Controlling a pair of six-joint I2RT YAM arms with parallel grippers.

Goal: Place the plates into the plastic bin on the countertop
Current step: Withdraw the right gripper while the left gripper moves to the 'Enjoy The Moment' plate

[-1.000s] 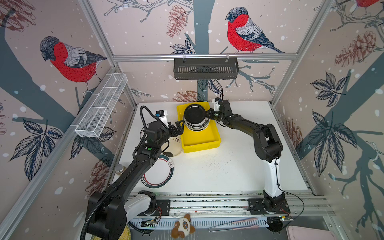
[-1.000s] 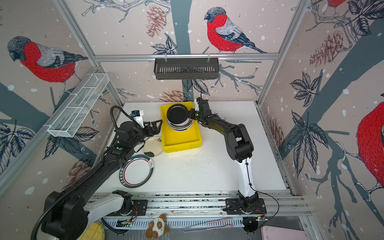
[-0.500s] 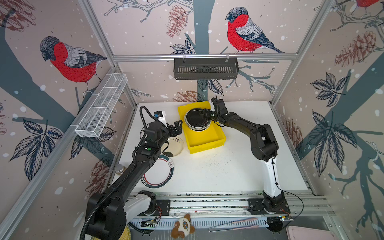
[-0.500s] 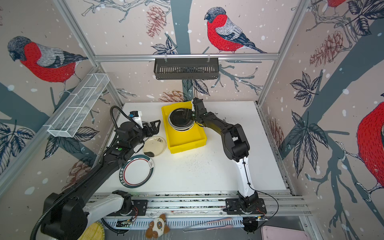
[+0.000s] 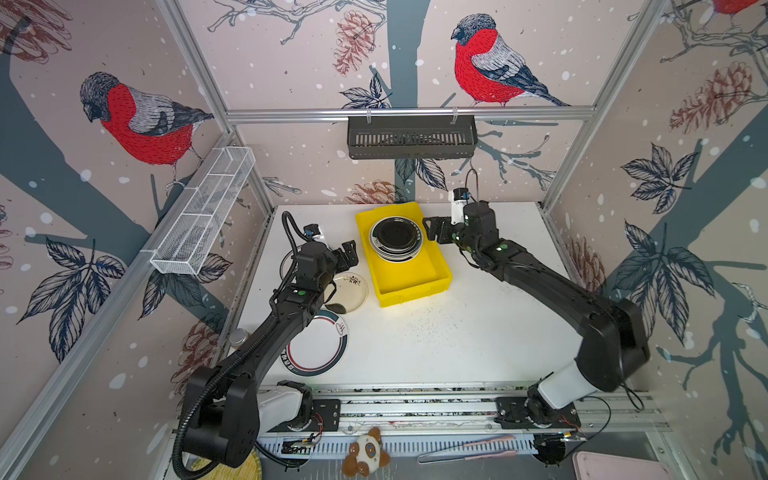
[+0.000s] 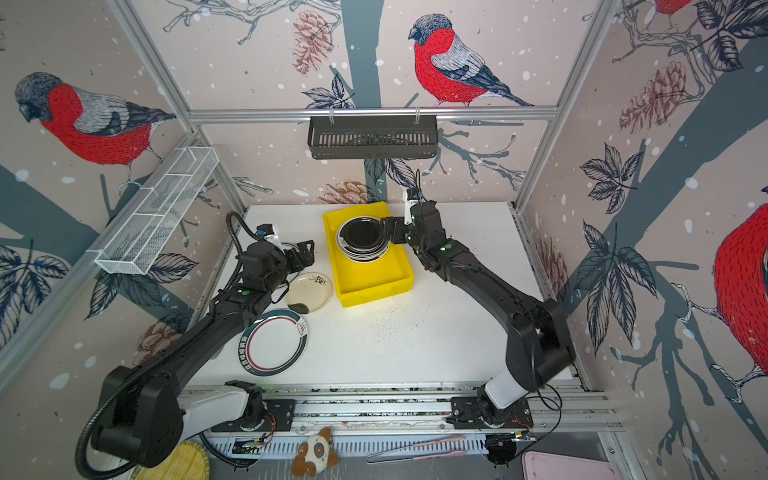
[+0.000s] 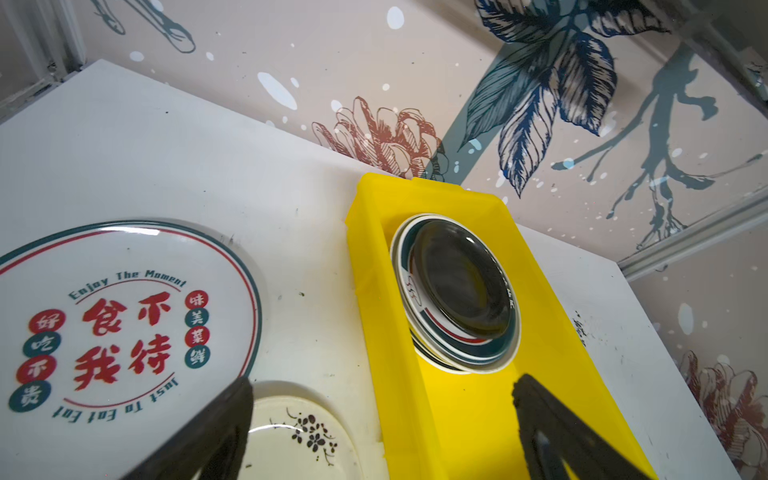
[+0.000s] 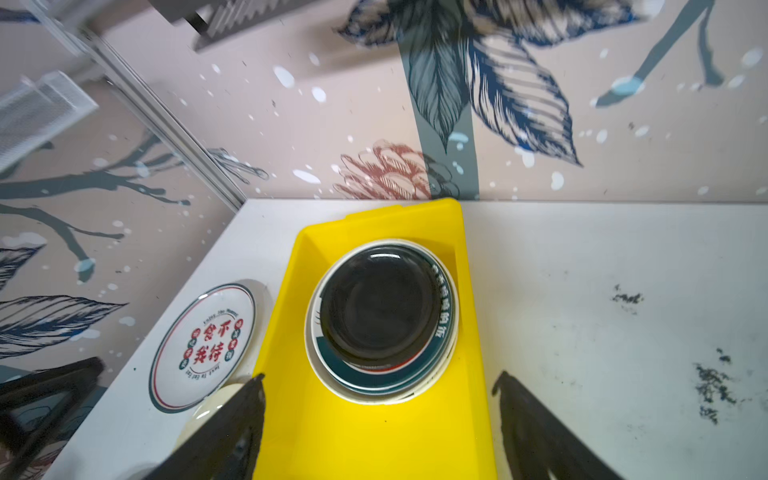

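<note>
Three plates (image 5: 316, 349) lie on the countertop (image 5: 457, 332). We hold the left gripper (image 5: 348, 255) spread, empty, the floral plate (image 5: 353, 291) just below its fingers, likely next. The right gripper (image 5: 433, 232), spread and empty, stands beside the stack (image 5: 395, 239) in the bin (image 5: 409, 282), nested to save room.

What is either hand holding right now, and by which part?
Nothing: left hand and right hand are both open and empty; the black plate lies stacked in the bin.
</note>
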